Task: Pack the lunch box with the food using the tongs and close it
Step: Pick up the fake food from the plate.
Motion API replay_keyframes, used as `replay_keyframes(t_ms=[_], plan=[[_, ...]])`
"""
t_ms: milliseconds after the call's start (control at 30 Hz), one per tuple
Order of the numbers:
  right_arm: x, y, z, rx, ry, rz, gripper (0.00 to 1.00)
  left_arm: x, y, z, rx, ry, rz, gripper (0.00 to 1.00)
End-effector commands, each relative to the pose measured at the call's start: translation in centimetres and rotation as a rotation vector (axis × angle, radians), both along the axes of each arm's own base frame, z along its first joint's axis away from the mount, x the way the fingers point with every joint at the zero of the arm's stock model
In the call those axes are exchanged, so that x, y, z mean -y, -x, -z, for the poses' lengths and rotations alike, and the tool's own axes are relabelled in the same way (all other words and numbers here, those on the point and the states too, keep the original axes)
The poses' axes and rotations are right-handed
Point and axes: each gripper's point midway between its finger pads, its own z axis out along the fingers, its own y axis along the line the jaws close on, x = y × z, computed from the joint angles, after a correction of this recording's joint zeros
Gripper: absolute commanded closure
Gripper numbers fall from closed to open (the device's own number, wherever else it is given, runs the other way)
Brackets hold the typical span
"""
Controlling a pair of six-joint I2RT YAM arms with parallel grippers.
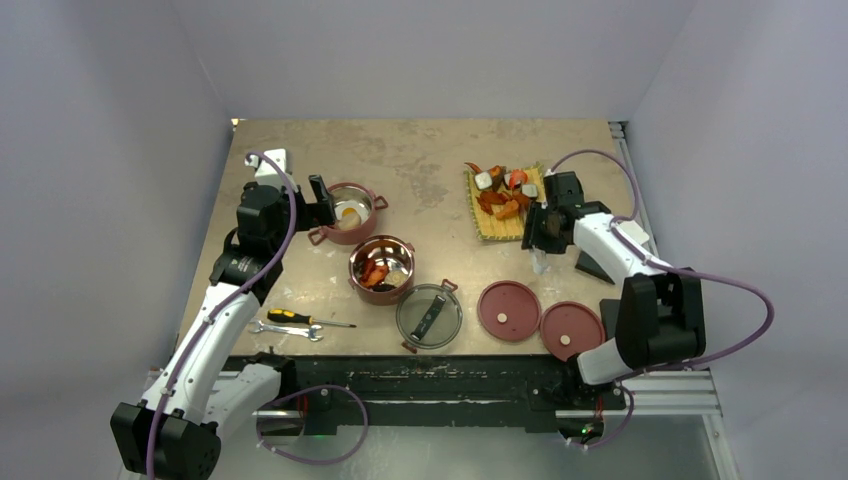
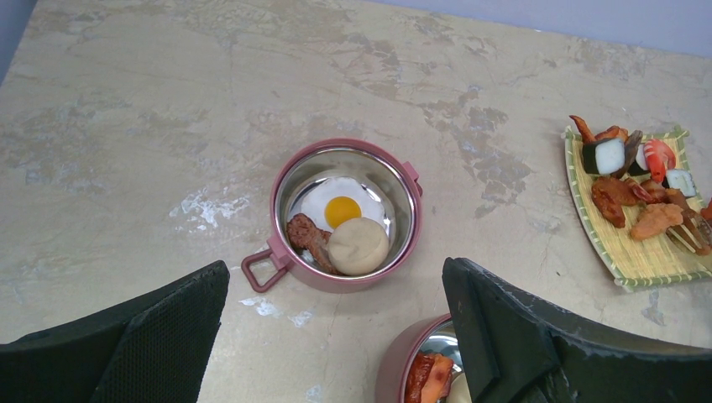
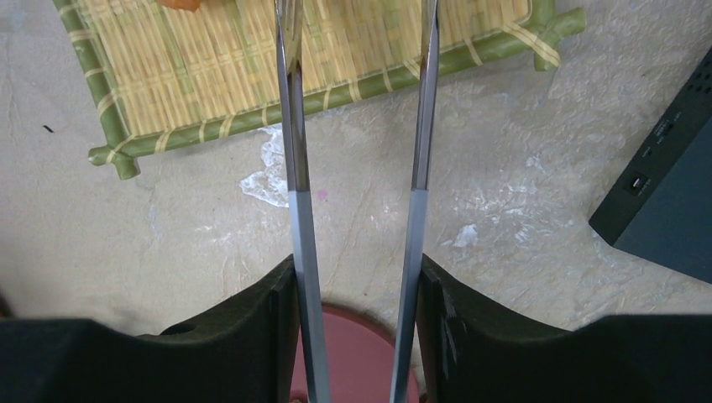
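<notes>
Tongs gripped at the mat, lunch box open on a mottled table

Top view: beige, white-scuffed tabletop [image 1: 420, 160] inside pale grey walls [image 1: 100, 150]; two lunch box bowls [image 1: 388, 295] at 9 o'clock, food [image 1: 500, 200] on a woven mat [image 1: 500, 231] at 1, disc lids [image 1: 509, 310] at 5, top lid [image 1: 429, 316] at 6. Left wrist view: the left gripper [image 2: 336, 277] is spread wide over the bowl holding a fried egg [image 2: 340, 210]. Right wrist view: the right gripper [image 3: 357, 277] is clamped on the tongs [image 3: 295, 168], which point to 12; the markings on the black box [image 3: 663, 201] are unreadable.

Dusty-red bowls [image 2: 344, 283], yellow-green woven mat [image 3: 210, 75], silver tongs [image 3: 295, 168], mottled beige table [image 2: 168, 126]
</notes>
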Motion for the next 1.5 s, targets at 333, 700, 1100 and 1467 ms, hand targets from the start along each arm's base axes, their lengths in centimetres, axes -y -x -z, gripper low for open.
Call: replay_keyframes(t_ms=[333,700,1100,1467], plan=[[-0.2,-5.3,-2.3,0.144,0.046,-0.025,0.49,0.1,-0.4,-1.1,0.038,0.009,-0.003,0.01],[-1.1,-5.2,-3.3,0.164,0.002,-0.051,0.81,0.1,-0.5,-1.0,0.033,0.005,-0.005,0.01],[-1.5,-3.8,-8.9,0.258,-0.045,-0.068,0.89,0.2,-0.5,-1.0,0.033,0.010,-0.001,0.01],[-2.2,-3.0,-13.2,0.342,-0.089,-0.114,0.91,0.2,-0.4,-1.1,0.036,0.012,0.000,0.01]])
